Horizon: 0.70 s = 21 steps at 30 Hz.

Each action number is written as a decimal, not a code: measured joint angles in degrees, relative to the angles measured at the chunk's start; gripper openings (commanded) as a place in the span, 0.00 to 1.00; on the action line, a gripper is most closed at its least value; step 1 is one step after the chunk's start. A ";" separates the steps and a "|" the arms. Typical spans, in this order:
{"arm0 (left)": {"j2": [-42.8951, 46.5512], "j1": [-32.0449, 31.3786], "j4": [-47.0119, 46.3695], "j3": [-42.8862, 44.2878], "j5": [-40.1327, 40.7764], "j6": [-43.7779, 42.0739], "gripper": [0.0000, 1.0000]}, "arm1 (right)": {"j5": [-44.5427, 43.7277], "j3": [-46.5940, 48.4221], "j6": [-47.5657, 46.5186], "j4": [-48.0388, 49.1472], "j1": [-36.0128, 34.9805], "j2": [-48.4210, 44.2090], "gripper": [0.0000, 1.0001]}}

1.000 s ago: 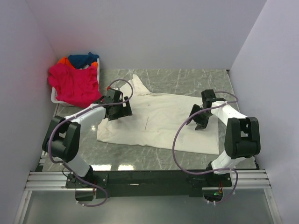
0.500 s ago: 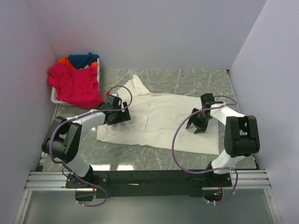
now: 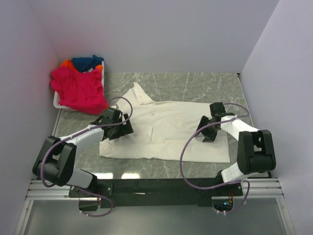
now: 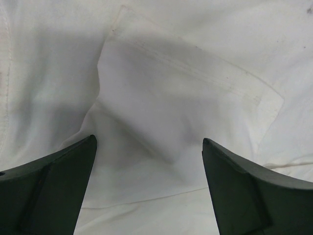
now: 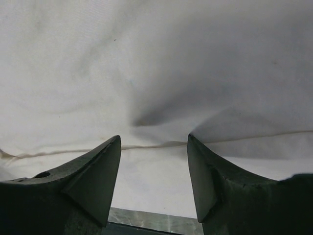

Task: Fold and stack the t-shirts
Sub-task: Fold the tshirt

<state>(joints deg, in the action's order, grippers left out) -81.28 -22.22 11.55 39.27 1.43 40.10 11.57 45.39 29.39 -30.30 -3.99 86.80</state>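
Beneath both tools: cream t-shirt [image 3: 166, 139], spread flat, long axis running from left gripper [image 4: 149, 144] to right gripper [image 5: 154, 141]; each sits over its own end, jaws apart, grasping nothing.

Top camera sat high behind the arm bases, looking down and forward over the whole bench [image 3: 195, 83]. Left wrist camera looked past the left claw [image 4: 149, 142], very close on the cream t-shirt [image 4: 186, 98]. Right wrist camera looked likewise past the right claw [image 5: 154, 139]. All three views shared the cream t-shirt.
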 measured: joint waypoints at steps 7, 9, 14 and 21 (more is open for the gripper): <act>0.44 0.00 5.55 2.93 -0.22 -0.28 0.96 | -0.98 1.03 -0.07 -3.17 -0.37 -0.24 0.64; 0.44 0.00 7.39 5.90 -0.26 -0.46 0.97 | -2.43 2.78 -0.33 -6.05 -0.37 -0.24 0.64; -0.74 0.02 9.11 16.09 -0.28 -1.88 0.96 | -6.49 10.29 -1.20 -9.75 -0.37 0.44 0.65; -5.20 1.36 9.60 25.20 -1.60 -4.52 0.96 | -12.46 21.29 -2.54 -10.43 0.48 5.18 0.65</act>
<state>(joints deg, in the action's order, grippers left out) -86.48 -20.86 21.15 64.47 -0.16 35.57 -0.89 66.67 26.85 -40.73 -3.51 91.98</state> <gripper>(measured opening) 0.966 0.645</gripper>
